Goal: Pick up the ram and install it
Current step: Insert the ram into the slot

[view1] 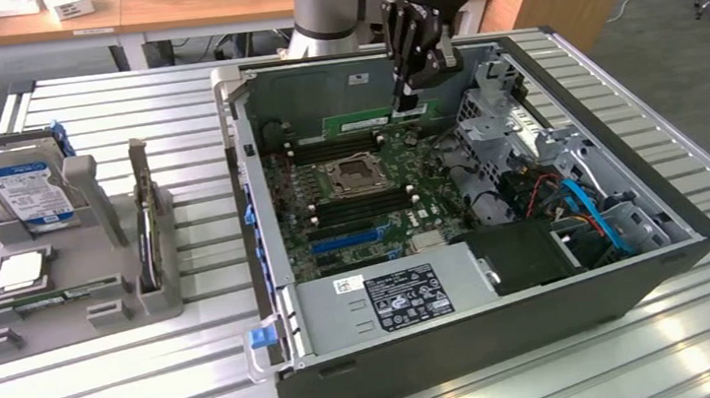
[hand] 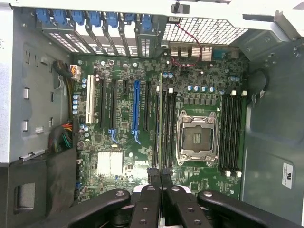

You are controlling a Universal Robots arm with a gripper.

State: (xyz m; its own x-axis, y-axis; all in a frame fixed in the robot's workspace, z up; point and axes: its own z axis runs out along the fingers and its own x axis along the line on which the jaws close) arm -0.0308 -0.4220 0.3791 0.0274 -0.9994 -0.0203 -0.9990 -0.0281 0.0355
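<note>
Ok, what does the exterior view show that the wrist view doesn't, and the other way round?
Exterior view: the slatted table, and on it, at the exterior view's left of the computer case, a grey holder carrying a hard drive and a square processor chip.

Wrist view: the blue card latches and the vent grille on the case wall.

Both: the tool shut on the ram, above the motherboard with its empty processor socket and black memory slots.
</note>
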